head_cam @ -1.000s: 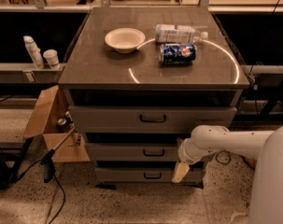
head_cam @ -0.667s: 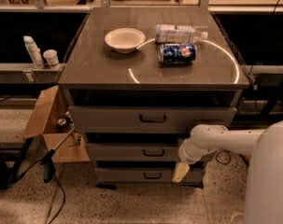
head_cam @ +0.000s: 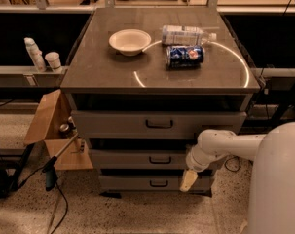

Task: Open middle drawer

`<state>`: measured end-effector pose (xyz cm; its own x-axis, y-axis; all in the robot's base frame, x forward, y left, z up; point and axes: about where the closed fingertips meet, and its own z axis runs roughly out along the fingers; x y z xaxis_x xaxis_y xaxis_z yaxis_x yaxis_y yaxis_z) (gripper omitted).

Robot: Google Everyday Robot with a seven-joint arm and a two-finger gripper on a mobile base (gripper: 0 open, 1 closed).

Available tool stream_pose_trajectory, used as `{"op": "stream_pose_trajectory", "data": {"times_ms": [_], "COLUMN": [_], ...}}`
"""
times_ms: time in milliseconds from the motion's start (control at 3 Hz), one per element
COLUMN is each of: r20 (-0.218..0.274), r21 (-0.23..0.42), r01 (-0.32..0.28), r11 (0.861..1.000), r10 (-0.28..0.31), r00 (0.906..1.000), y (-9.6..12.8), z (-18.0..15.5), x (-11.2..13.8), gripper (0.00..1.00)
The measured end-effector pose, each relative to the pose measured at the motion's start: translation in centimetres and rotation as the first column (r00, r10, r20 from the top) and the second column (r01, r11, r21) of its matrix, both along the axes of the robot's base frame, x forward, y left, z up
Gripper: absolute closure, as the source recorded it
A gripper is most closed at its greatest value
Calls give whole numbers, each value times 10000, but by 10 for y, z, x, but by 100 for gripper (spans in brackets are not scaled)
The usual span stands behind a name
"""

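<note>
Gripper (head_cam: 188, 180): hangs low beside the right end of the middle drawer (head_cam: 132, 159), open or closed cannot be told; drawer shut, handle (head_cam: 160, 159) up-left of gripper, untouched, seemingly staged for the pull.

The middle drawer (head_cam: 122, 159) is matt grey metal. The gripper (head_cam: 188, 180), at its 4 o'clock, looks like smooth pale plastic. The tabletop (head_cam: 103, 67) is glossy and reflecting; the box (head_cam: 40, 123) is matt brown cardboard.
</note>
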<state>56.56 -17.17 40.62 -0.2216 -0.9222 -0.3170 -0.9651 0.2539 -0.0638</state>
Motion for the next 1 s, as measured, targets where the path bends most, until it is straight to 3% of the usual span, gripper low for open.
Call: {"op": "stream_pose_trajectory", "data": {"times_ms": [1000], "r20": [-375], "r21": [91], "r01": [372], "r11": [9993], "r10": [-369], "r00": [9986], "y": [-16], "z": [3], "x": [-38], "gripper": [0]}}
